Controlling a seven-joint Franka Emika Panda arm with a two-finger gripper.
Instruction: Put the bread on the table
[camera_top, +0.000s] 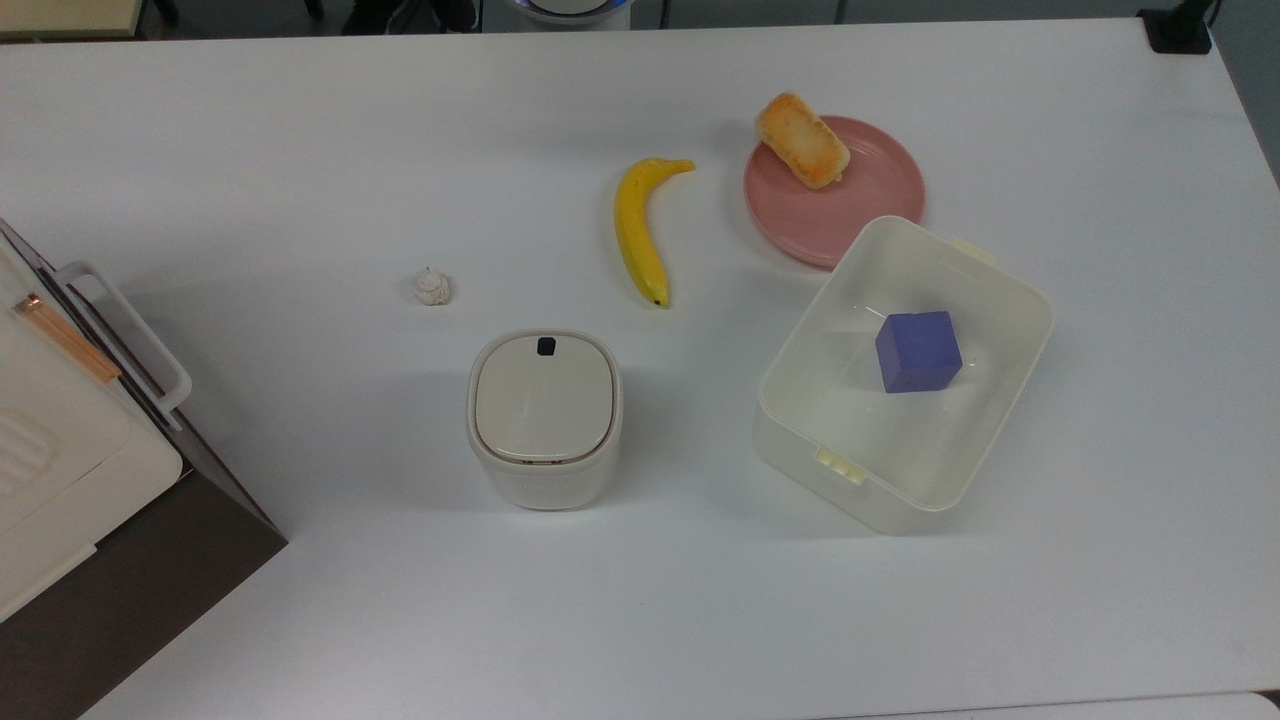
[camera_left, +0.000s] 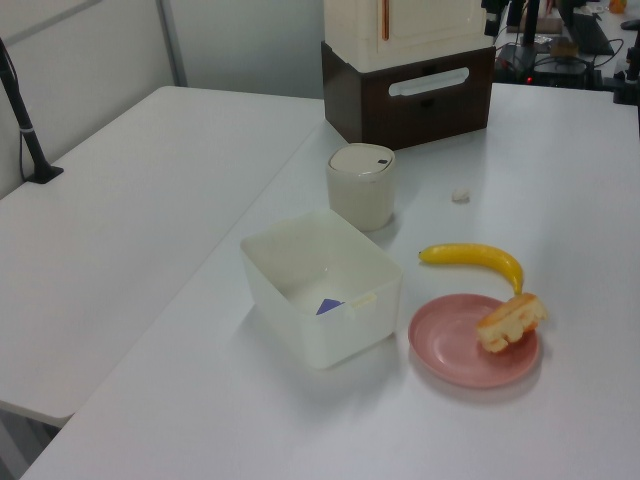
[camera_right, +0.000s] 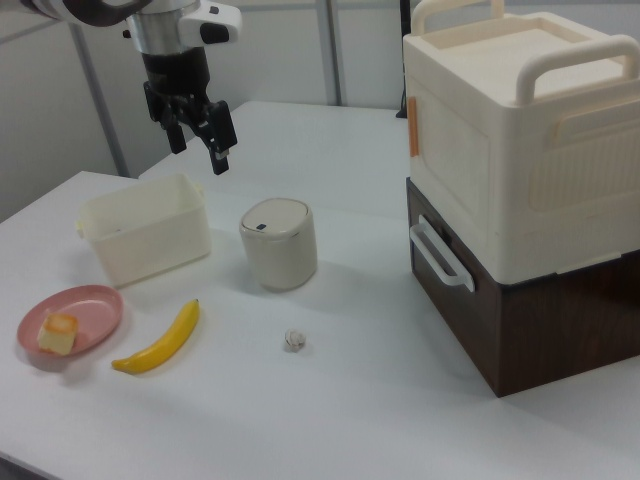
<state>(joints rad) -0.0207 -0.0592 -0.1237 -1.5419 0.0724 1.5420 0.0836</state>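
Observation:
The bread (camera_top: 803, 140), a golden-orange roll with pale sides, lies on the round pink plate (camera_top: 870, 205) at the plate's far-left rim in the top view. The left view has the bread (camera_left: 511, 322) on the plate's right side, and the right view has the bread (camera_right: 58, 334) low at the right view's left. The white table (camera_top: 300, 150) carries everything. My gripper (camera_right: 200, 143) hangs open high above the table in the right view, over the area behind the white bin, far from the bread, with nothing between its fingers.
A yellow banana (camera_top: 640, 228) lies left of the plate in the top view. An open white bin (camera_top: 905, 372) holds a purple cube (camera_top: 917, 351). A lidded cream canister (camera_top: 544, 418), a tiny white lump (camera_top: 432, 288) and a cream-and-brown cabinet (camera_right: 520, 180) also stand on the table.

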